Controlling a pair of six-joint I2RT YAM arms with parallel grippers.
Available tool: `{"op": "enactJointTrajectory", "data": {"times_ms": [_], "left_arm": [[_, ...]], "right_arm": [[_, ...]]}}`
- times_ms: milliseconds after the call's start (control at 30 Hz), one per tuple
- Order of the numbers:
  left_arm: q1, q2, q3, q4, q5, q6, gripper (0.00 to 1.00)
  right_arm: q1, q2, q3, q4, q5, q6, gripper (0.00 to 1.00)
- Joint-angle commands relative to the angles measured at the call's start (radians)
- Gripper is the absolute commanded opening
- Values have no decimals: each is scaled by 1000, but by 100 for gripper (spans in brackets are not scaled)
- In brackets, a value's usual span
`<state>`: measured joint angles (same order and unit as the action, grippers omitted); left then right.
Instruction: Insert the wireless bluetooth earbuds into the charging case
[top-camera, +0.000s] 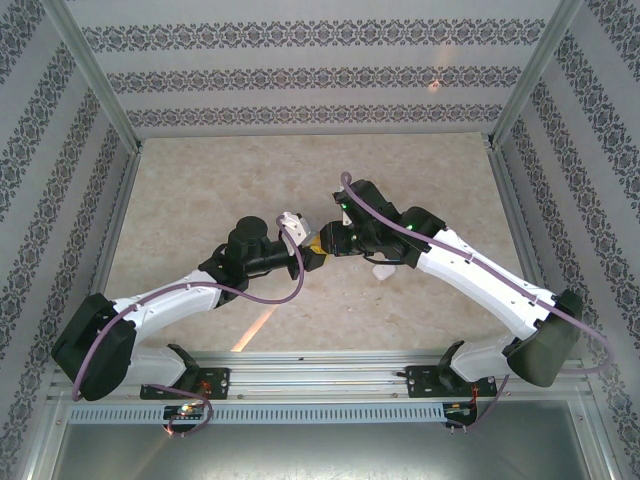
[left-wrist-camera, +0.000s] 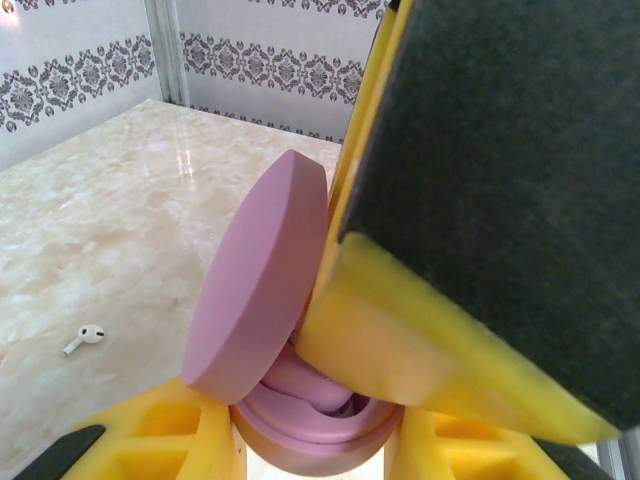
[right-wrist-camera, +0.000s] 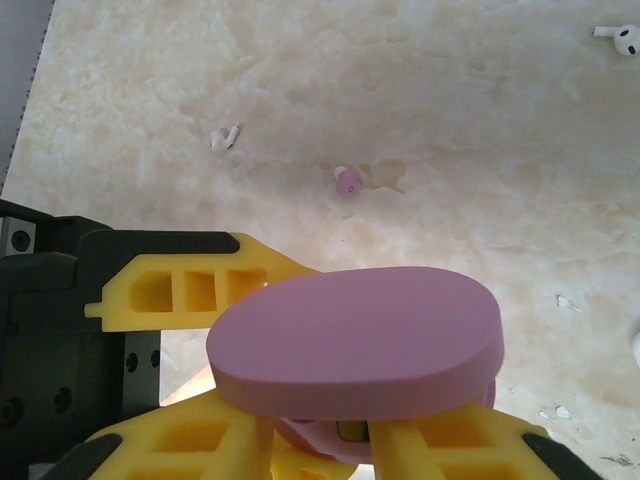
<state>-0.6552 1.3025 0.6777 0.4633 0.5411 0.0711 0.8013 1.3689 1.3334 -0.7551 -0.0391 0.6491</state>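
Top view: left hand (top-camera: 303, 250) and right hand (top-camera: 335, 240) meet mid-frame over the bench (top-camera: 200, 190).

Left wrist view: the left hand clamps the purple charging case (left-wrist-camera: 310, 445) at bottom centre, lid (left-wrist-camera: 260, 290) open and tilted upward. A white earbud (left-wrist-camera: 85, 337) lies lower left, stem pointing lower left.

Right wrist view: the lid's long axis runs left to right. Can't tell the right hand's grip. A purple earbud (right-wrist-camera: 348, 184) sits loose at upper centre.

Risk: the right hand pressing in could lever the lid or twist the case free.

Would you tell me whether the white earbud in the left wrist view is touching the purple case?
Apart. The left wrist view shows the white earbud lying on the table, with bare marble between it and the purple case.
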Motion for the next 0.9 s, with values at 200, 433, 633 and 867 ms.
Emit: {"op": "enactJointTrajectory", "data": {"times_ms": [200, 433, 633, 867], "left_arm": [[-18, -32, 7, 19, -7, 2, 5], [-2, -69, -36, 29, -42, -45, 6], [42, -116, -74, 28, -37, -110, 6], [140, -209, -126, -20, 0, -189, 6]], "right_arm": [[0, -54, 17, 25, -44, 37, 35], [-20, -155, -25, 50, -74, 81, 35], [-55, -209, -59, 66, -95, 99, 34], [-140, -194, -114, 80, -134, 101, 32]]}}
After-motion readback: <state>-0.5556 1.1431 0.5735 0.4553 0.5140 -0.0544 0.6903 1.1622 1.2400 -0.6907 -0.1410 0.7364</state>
